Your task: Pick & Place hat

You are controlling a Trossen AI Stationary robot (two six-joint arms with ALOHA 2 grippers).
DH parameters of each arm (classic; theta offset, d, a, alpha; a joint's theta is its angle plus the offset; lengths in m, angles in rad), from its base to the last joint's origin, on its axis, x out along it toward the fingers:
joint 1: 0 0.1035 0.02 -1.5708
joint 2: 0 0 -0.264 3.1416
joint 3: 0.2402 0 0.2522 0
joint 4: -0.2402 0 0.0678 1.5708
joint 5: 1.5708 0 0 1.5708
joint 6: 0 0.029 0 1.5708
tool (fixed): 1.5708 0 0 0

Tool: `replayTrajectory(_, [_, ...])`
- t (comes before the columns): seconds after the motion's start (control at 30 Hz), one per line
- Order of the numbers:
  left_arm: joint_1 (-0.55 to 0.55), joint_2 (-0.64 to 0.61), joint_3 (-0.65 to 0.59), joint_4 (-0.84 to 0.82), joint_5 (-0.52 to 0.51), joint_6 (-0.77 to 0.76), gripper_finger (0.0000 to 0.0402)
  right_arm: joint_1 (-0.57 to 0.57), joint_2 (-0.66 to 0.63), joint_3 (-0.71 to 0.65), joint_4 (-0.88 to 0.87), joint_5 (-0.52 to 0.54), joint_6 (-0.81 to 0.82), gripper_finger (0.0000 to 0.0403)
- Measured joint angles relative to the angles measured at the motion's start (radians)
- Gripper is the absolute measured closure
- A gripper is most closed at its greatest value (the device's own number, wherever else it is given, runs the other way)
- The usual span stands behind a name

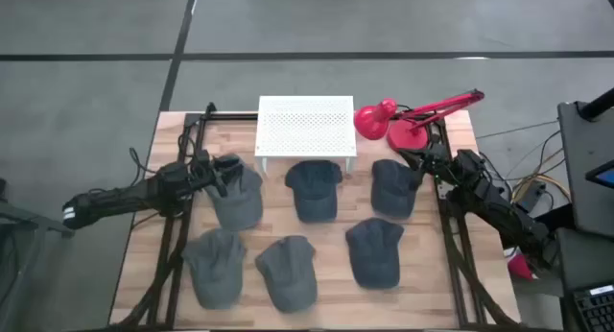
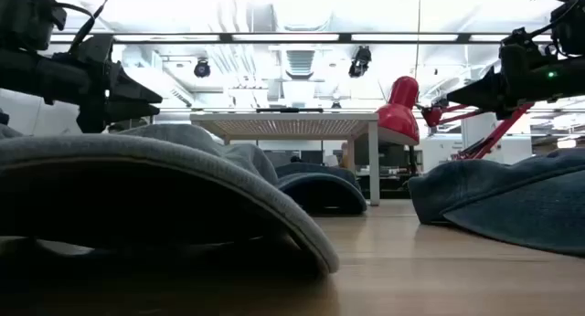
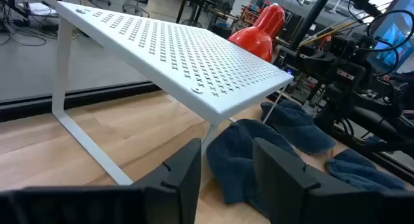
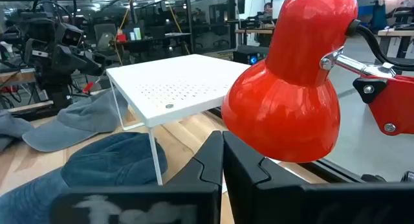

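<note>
Six caps lie brim-down on the wooden table. The back row holds a grey cap (image 1: 238, 196), a dark blue cap (image 1: 315, 190) at the white shelf's front edge, and a dark blue cap (image 1: 391, 188). The front row holds two grey caps (image 1: 216, 265) (image 1: 288, 272) and a blue one (image 1: 376, 250). My left gripper (image 1: 228, 169) (image 3: 226, 149) is open and hovers over the back-left grey cap, pointing toward the middle blue cap (image 3: 249, 153). My right gripper (image 1: 414, 167) (image 4: 223, 143) is shut, raised beside the back-right cap, near the red lamp.
A white perforated shelf (image 1: 305, 126) stands on thin legs at the table's far middle. A red desk lamp (image 1: 384, 119) sits at the far right corner, its shade (image 4: 288, 88) close in front of my right gripper. Black rails run along both table sides.
</note>
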Motion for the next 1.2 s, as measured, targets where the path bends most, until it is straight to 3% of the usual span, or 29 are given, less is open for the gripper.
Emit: replayTrajectory(1.2, [0.000,0.000,0.000,0.000,0.000,0.000,0.0259,0.000,0.000,0.000,0.000,0.000,0.000,0.0394])
